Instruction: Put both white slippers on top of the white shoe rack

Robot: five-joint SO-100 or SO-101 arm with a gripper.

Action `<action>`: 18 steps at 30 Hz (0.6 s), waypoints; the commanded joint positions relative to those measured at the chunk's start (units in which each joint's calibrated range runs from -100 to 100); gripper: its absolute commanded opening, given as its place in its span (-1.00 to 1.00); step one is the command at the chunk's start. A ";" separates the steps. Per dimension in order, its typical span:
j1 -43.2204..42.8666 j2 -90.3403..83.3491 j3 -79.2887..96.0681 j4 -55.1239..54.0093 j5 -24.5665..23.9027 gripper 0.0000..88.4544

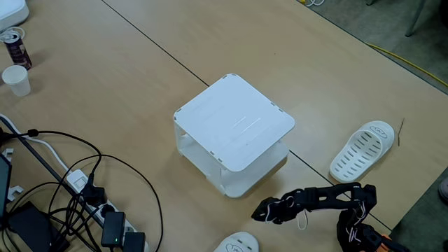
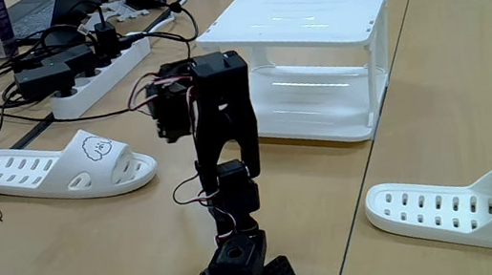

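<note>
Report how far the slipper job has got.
Nothing looks done: the white shoe rack has a bare top. One white slipper lies on the table left of the arm in a fixed view, the other slipper to its right. The pincer holds nothing and points past the rack. Both placements remain.

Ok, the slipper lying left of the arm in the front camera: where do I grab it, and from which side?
Probably the strap band over the slipper, near the cartoon face. It lies flat, sole down, and the band arches above the footbed, giving the gripper an edge to pinch. Come from above, one finger slipped under the arch through the foot opening, the other on top. The flat slotted part offers less to hold.
</note>
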State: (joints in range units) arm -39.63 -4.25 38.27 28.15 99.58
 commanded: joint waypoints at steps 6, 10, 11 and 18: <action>-5.52 13.21 -20.64 0.23 0.42 -0.98; -7.99 17.84 -24.88 0.23 0.42 -0.98; -8.48 18.51 -25.42 0.23 0.42 -0.98; -9.72 19.77 -25.06 0.23 0.42 -0.98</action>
State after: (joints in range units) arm -48.39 16.29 16.53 28.24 99.58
